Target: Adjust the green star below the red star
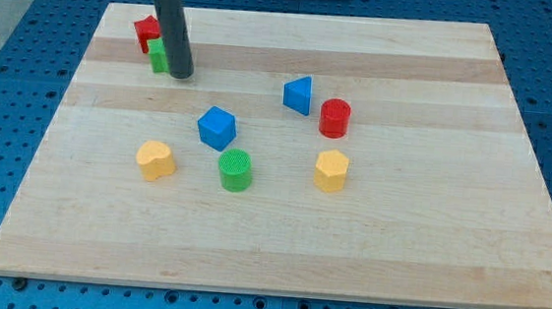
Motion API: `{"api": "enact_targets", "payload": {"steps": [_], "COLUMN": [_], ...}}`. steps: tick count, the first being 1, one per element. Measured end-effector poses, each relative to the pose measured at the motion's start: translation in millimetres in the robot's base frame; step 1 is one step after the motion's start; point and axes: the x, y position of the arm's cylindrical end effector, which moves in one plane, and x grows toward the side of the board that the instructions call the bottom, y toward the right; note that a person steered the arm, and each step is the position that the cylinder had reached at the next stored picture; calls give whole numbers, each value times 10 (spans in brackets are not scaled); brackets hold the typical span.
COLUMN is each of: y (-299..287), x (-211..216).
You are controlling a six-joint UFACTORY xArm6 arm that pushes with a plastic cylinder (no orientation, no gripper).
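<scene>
In the camera view, the dark rod stands near the top-left corner of the wooden surface (pixel 367 251), my tip (pixel 182 74) planted just to the right of the green star (pixel 158 56), touching it or very nearly so. The green star sits directly beneath the red star (pixel 147 32) in the view, the two blocks pressed together or close to it; the rod hides the green star's right side, so the exact contact cannot be made out. By the look of it, the task is nearly or wholly done: green already lies below red, shifted slightly to the view's right, and at most a small nudge to the view's left seems left to square the pair. The green star's points are too small and too covered to say which way any of them faces, and a star has no clear long axis; what shows of it reads as a compact block, a little taller than wide in the view. There are no jaws on this arm, only the rod, so nothing is gripped. Well apart, mid-surface, wait a blue cube (pixel 216 127), a blue triangular block (pixel 298 95), a red cylinder (pixel 335 118), a green cylinder (pixel 235 169), and two yellow blocks, one left (pixel 155 160), one right (pixel 331 170).
</scene>
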Motion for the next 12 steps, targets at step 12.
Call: {"api": "enact_targets", "payload": {"steps": [12], "y": [-422], "x": [-67]}}
